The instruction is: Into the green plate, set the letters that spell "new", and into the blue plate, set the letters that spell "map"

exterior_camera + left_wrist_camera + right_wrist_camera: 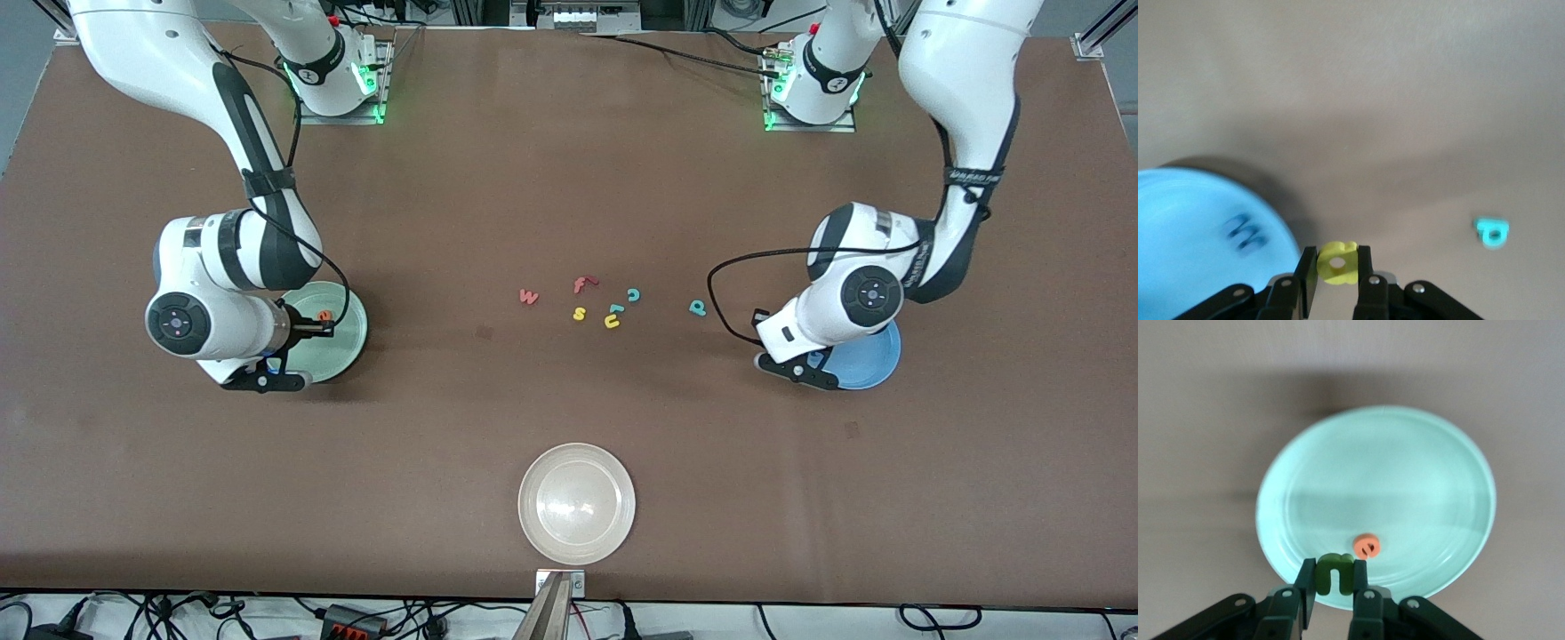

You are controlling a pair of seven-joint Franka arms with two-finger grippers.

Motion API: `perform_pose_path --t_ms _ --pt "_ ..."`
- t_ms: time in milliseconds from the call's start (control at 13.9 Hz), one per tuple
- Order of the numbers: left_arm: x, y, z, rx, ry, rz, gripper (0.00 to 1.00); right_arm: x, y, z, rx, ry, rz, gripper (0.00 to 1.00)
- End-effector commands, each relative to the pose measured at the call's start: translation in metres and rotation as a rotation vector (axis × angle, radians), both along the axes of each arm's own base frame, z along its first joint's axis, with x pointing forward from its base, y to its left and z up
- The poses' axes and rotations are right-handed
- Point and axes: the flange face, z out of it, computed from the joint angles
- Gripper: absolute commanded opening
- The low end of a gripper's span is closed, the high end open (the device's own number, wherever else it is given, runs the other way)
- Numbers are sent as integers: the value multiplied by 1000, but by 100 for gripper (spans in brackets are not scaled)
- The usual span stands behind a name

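- Letters scattered mid-table in the front view: pinkish-red w (529,297), red f (583,284), yellow s (580,313), yellow u (613,322), a pale teal piece (616,309) touching the u, teal c (634,294), and teal p (698,308) toward the left arm's end.
- Green plate (348,342) at the right arm's end of the table, orange e (325,316) lying in it; right gripper (327,329) up over the plate.
- Blue plate (867,366) at the left arm's end, partly hidden under the left arm's wrist; left gripper itself visible in this view.
- White plate (577,503) nearest the front camera, well apart from the letters.
- Left wrist view: left gripper (1337,270) clamped on the yellow a (1337,263), hanging over the brown table just beside the blue plate's (1178,267) rim; dark blue m (1245,233) lying in the plate; teal p (1491,233) apart on the table.
- Right wrist view: right gripper (1335,581) pinched on the green n (1335,574), over the green plate's (1405,473) rim; orange e (1367,546) in the plate close beside the n.
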Motion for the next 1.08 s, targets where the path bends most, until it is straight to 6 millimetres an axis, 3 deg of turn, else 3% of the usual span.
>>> perform_pose_path --t_ms 0,143,358,430,502,573,645,717,860,1004 --pt "2 54 7 21 53 -25 6 -23 14 -22 -9 -6 7 5" --pt "-5 92 -10 58 81 1 6 -31 15 -38 -8 -24 13 6" --pt "-24 117 -44 44 60 24 8 -35 14 -42 -12 -8 14 7" --pt "-34 121 -56 38 50 29 12 -35 14 -43 -12 -8 10 31" --pt "-43 126 -66 33 46 36 30 -34 14 -42 -10 -14 -1 90" --pt "-49 131 -70 29 37 45 64 -32 16 -38 -9 -19 -6 100" --pt "-47 129 -65 26 19 41 74 -30 20 -30 -4 -30 -2 100" --pt "-41 123 -54 24 -5 30 96 -26 25 -20 2 -50 5 100" --pt "-34 94 -23 18 -58 -3 100 -16 53 4 18 -103 41 100" --pt "-19 79 3 18 -66 -25 100 -13 105 17 65 -143 96 100"
